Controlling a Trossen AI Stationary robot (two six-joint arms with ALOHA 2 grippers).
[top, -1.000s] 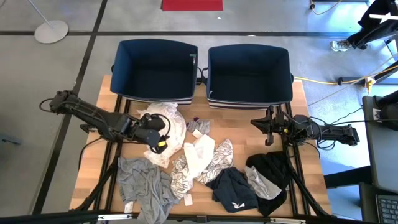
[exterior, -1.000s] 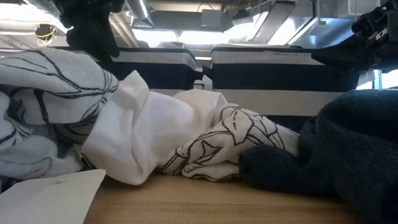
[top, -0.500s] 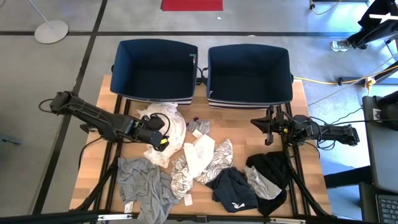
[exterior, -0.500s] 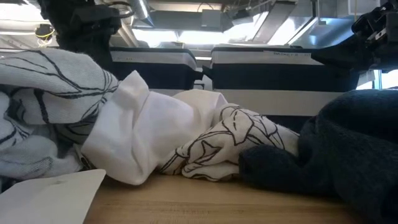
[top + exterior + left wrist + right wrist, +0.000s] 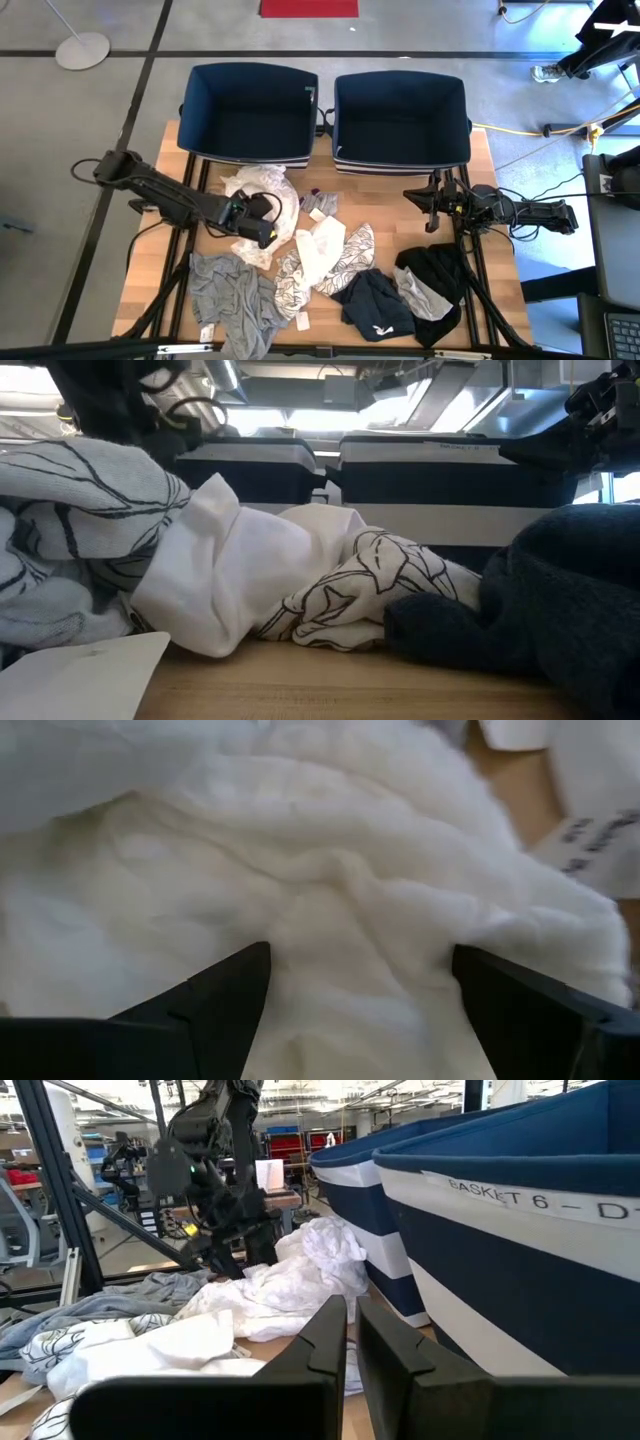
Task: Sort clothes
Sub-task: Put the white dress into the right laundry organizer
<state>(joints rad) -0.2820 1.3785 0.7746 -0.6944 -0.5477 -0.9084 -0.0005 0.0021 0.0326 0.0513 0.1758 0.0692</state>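
The left end effector (image 5: 355, 1005), fingers spread apart, is coming down over the white garment (image 5: 330, 890) directly beneath it.

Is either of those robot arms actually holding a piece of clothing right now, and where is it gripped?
No. The left tool stands open over the white garment, not closed on it; the right tool is shut and empty.

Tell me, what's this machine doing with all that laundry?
It is sorting clothes. The left gripper is just above a crumpled white garment, fingers open, nothing lifted yet. The right gripper waits shut near the right bin. Both navy bins look empty; the other clothes lie heaped on the table.
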